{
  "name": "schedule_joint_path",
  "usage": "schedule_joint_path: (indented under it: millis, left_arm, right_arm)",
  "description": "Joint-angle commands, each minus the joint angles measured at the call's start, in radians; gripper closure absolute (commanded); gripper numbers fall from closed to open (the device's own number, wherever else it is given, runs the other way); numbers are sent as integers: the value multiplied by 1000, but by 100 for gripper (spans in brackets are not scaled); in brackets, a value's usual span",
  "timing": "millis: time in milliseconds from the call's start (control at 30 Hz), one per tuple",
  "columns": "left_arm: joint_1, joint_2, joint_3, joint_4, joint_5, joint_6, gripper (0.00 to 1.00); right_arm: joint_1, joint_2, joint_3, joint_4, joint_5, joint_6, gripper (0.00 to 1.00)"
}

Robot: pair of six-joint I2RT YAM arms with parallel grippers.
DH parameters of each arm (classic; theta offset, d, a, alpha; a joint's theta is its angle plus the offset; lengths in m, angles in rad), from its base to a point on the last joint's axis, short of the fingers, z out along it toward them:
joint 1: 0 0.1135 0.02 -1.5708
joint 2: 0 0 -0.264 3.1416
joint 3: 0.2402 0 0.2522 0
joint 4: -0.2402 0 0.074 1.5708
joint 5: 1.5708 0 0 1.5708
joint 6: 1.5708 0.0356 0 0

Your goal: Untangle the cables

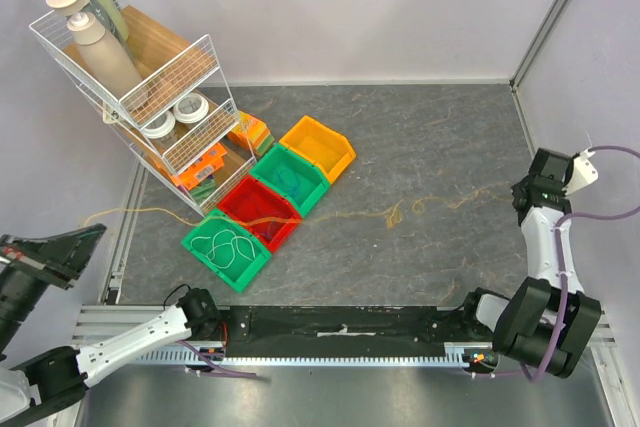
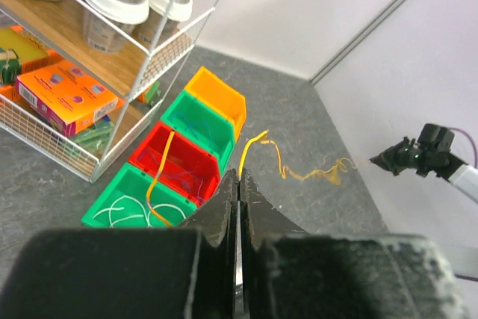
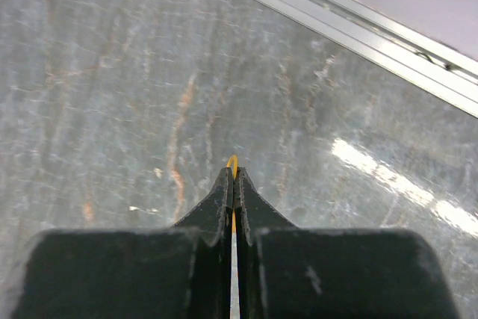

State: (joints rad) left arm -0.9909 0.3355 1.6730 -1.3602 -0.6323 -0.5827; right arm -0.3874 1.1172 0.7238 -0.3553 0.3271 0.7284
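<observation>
Grey veined desk point(image 1: 450, 147), pale walls point(image 1: 350, 7); cables point(image 1: 395, 213) run 9 to 3 o'clock. Wrist views alone show left jaws and right jaws clamped on them.

The cables point(image 1: 395, 213) were mostly yellow. The table point(image 1: 440, 147) was mottled grey with paler veins. The bins point(image 1: 315, 144) ran green, red, green, orange.

Wore white shells on the long links of the left arm point(image 1: 130, 339) and right arm point(image 1: 545, 247), with bulky black joint housings between. Trailed a thin purple hose point(image 1: 600, 215). Ended in matt black hands, left hand point(image 2: 239, 177) and right hand point(image 3: 233, 173), each with two tapering fingers.
</observation>
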Motion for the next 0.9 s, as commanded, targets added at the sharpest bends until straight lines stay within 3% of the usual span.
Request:
schedule_joint_path:
  millis: [0, 133, 367, 500, 667, 733, 867]
  left_arm:
    - [-14, -39, 85, -125, -116, 17, 98]
    - [-32, -36, 123, -155, -112, 14, 98]
    - [-37, -55, 168, -177, -106, 64, 98]
    - [-49, -61, 165, -177, -75, 66, 98]
    - [-51, -56, 149, -178, -46, 55, 98]
    - [-54, -55, 104, -146, -11, 41, 98]
    - [-57, -29, -62, -12, 138, 29, 98]
  right_arm:
    - [-8, 49, 107, 4, -75, -23, 100]
    - [8, 121, 166, 119, -172, 22, 100]
    - [191, 418, 521, 66, -19, -36, 100]
    - [291, 617, 825, -22, 156, -150, 100]
    - [291, 897, 1236, -269, 337, -231, 100]
    - [291, 926, 1243, -283, 273, -251, 100]
    - [335, 888, 1091, -251, 144, -248, 100]
